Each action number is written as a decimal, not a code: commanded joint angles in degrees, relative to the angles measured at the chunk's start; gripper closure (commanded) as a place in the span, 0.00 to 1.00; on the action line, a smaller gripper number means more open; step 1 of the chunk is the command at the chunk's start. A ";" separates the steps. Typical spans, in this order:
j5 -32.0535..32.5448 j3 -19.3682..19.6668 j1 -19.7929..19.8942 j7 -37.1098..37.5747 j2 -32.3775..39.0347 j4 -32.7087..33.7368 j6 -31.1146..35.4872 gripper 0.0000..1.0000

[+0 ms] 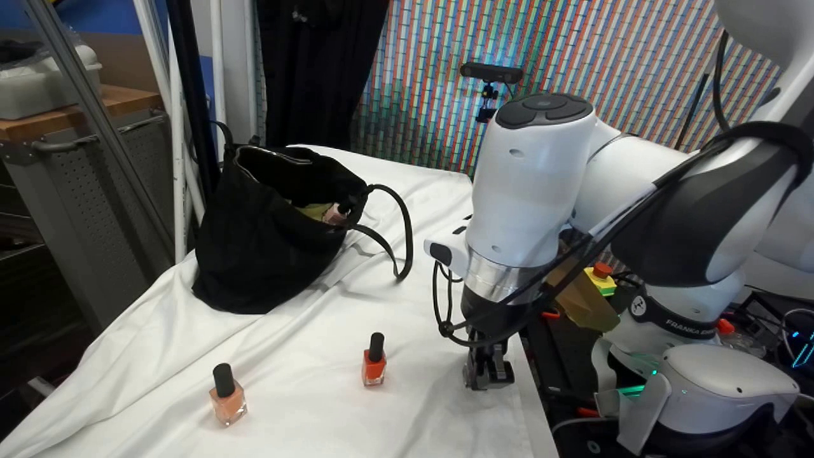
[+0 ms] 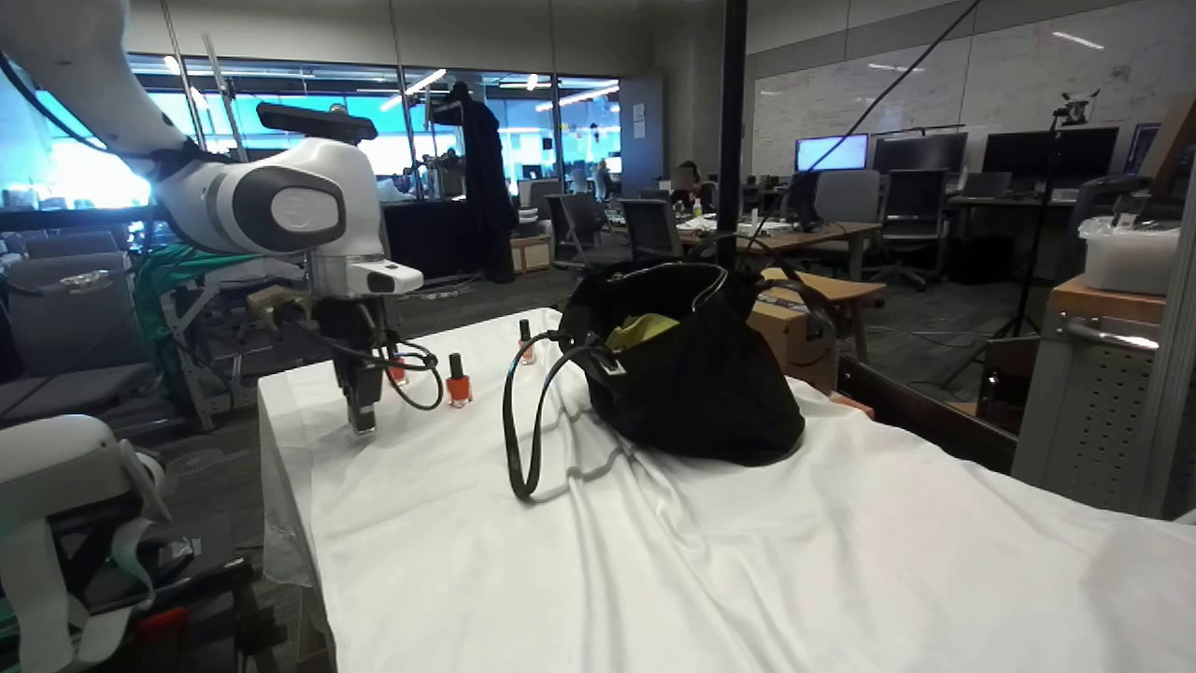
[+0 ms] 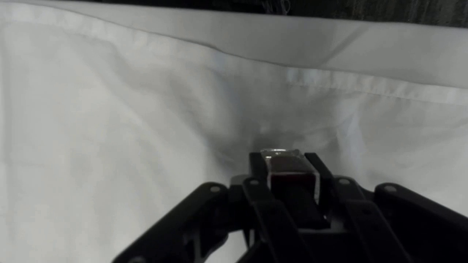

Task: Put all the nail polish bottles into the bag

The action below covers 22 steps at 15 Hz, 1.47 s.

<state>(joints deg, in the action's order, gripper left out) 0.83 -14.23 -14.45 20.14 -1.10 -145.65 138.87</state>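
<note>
1. We had the gripper low over the white cloth, its fingers pinching the sides of a dark-looking nail polish bottle, cap uppermost; whether its base met the cloth, we could not tell.
2. We saw the black bag on the same cloth, well apart from the gripper, mouth gaping, a looped handle drooping beside it.
3. Just inside that mouth we made out a pale pink bottle by the yellow-green lining.
4. We counted three others upright on the cloth: a peach bottle, an orange-red bottle and, in an exterior view, a partly hidden red bottle.
</note>
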 commanded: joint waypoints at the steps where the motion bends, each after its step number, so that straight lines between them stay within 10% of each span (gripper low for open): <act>1: 2.75 -0.31 0.18 4.12 -3.46 2.97 -4.76 0.85; 22: 17.35 8.47 11.95 8.37 0.79 29.60 -9.64 0.85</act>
<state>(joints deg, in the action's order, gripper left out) 16.99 -6.51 -3.00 28.30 -3.58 -121.96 129.63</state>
